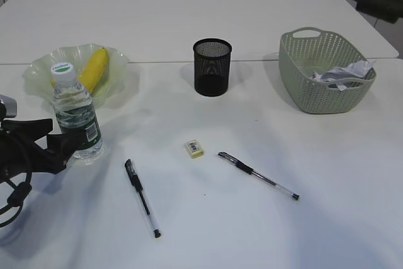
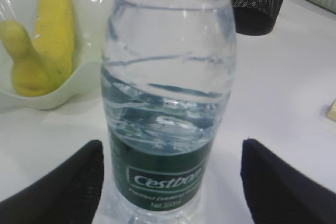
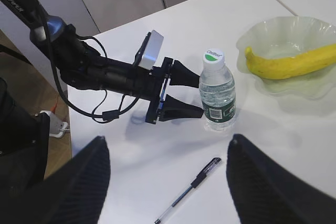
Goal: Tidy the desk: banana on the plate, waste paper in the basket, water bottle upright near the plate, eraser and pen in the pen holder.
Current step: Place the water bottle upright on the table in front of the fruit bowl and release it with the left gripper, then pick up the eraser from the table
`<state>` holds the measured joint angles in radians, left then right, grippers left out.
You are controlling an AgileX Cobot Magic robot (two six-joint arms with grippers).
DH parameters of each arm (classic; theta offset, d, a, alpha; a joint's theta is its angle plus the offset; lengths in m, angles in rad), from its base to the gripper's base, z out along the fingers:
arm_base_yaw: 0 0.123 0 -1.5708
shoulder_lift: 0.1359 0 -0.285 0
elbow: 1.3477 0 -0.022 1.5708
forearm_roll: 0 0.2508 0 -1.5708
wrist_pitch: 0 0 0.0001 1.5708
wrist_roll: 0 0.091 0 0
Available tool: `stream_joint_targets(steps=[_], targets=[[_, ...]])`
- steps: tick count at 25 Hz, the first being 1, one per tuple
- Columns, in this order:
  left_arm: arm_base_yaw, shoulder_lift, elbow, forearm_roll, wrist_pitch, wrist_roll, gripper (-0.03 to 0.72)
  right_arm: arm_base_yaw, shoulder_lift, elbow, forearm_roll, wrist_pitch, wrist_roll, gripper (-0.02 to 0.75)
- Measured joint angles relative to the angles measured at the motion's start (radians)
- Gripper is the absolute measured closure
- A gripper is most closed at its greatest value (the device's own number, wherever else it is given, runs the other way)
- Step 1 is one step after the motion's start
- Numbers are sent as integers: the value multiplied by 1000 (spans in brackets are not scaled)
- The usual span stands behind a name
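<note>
Two pens (image 1: 142, 198) loose; upright water bottle (image 1: 77, 116) just beyond parted left gripper (image 2: 168, 182) fingers

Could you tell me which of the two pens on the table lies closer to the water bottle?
The pen left of the eraser, beside the water bottle; the other pen lies right of the eraser.

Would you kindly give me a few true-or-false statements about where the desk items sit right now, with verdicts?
1. The banana lies on the plate. True.
2. The water bottle lies on its side. False: it stands upright beside the plate.
3. Both pens are in the pen holder. False: the left pen and right pen lie on the table.
4. Crumpled paper sits in the basket. True.
5. The left tool is open just short of the bottle. True.
</note>
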<state>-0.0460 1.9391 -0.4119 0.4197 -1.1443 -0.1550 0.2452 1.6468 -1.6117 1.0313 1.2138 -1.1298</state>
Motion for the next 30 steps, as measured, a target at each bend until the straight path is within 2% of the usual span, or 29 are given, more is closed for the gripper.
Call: stream_joint_targets(steps=[10,17,26,30], targets=[[0,-93,125,-65,0,14,105,0,0,0,-6,0,0,224],[0,-259,212,-218,0,16,105,0,0,0,-36,0,0,224],[0,-474,229,-332,5,18,105,0,0,0,-68,5,0,224],[0,-589,229,-378,83,18,110,0,0,0,-92,5,0,224]])
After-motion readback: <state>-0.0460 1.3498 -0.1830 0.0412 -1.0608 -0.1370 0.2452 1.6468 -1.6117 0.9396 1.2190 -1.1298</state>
